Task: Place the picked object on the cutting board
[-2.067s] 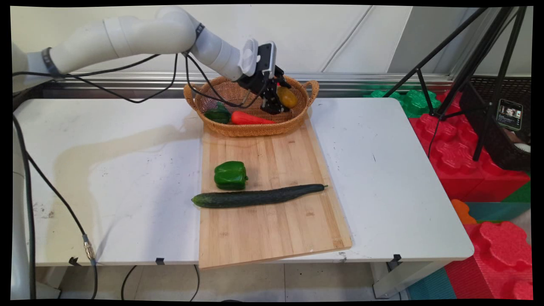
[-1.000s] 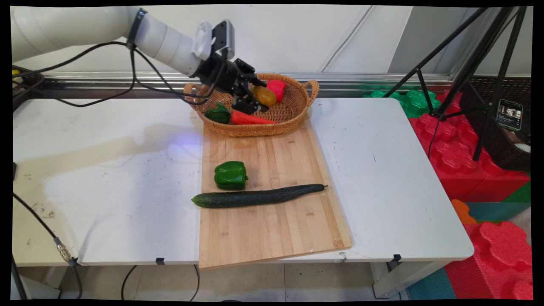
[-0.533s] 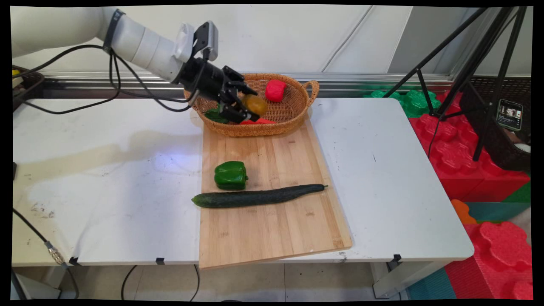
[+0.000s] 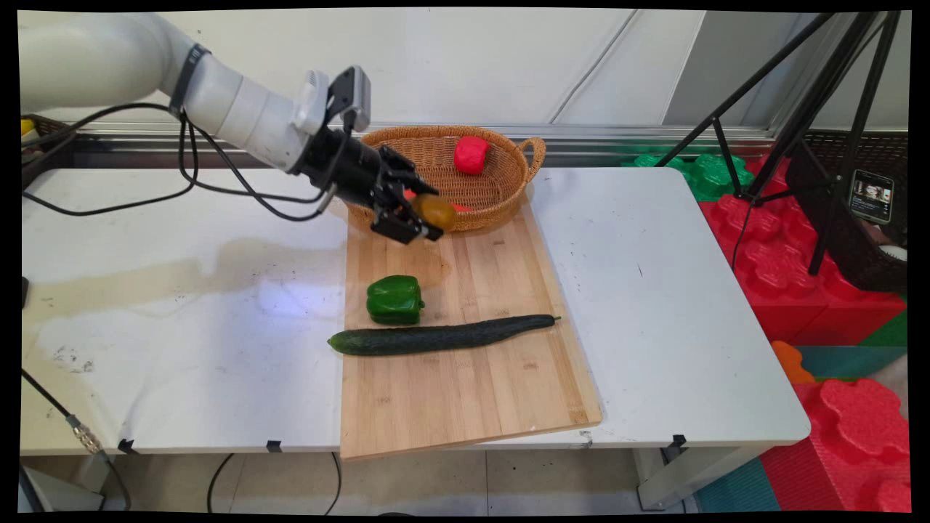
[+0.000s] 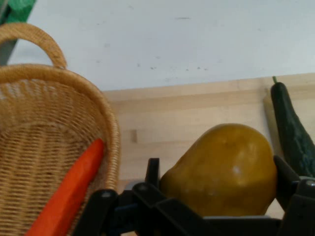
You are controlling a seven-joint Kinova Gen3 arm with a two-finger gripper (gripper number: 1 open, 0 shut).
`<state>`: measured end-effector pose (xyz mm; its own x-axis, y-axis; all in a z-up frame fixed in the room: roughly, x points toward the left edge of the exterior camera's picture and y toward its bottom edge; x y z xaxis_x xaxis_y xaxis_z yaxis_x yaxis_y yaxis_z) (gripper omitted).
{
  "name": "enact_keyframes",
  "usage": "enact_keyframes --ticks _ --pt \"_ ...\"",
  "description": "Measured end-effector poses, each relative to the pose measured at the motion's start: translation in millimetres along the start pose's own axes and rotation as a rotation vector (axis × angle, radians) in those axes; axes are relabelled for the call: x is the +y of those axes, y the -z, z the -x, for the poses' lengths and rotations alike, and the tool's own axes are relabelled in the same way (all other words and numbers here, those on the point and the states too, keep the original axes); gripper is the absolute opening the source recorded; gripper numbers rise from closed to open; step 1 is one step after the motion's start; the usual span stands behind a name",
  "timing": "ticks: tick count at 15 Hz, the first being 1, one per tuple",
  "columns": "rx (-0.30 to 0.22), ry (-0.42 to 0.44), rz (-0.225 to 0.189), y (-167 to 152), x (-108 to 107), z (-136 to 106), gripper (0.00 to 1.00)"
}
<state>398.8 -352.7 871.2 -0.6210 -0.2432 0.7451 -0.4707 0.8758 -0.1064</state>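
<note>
One pear-shaped yellow-brown fruit [image 4: 436,211] sits clamped in the tool [image 4: 420,218], a finger pressed on either side of it, as the hand view shows plainly. About two seconds ago the tool held this fruit deep inside the wicker basket [image 4: 501,200], over its right half. Since then the arm has carried it up, leftward and toward the near side, and the fruit now hangs over the basket's near rim, right at the far end of the wooden cutting board [image 4: 465,378]. So the fruit is out of the basket and in the air, touching nothing but the tool.

With the arm drawn away, a red fruit [image 4: 471,155] shows at the far side of the basket, where the arm had covered it. The carrot [image 5: 66,196] lies along the basket's inner wall by the near rim; in the main view the tool now hides most of it. I cannot find the green leafy thing that lay at the basket's left, since the tool stands in front of that spot.

On the board nothing has shifted: the green bell pepper [image 4: 394,299] stands near the left edge, and the cucumber [image 4: 439,335] lies crosswise just nearer than it, its left tip reaching past the board over the white worktop [image 4: 182,290].
</note>
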Motion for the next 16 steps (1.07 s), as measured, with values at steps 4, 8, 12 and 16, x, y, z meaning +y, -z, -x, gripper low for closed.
enact_keyframes --ticks 4,8,12,16 --pt "-0.019 0.047 0.011 -19 13 3 0.0" --pt "-0.045 0.099 0.012 -47 24 3 0.0" --pt "-0.07 0.117 0.016 -68 29 4 0.0" --pt "-0.101 0.121 0.028 -92 32 7 0.0"
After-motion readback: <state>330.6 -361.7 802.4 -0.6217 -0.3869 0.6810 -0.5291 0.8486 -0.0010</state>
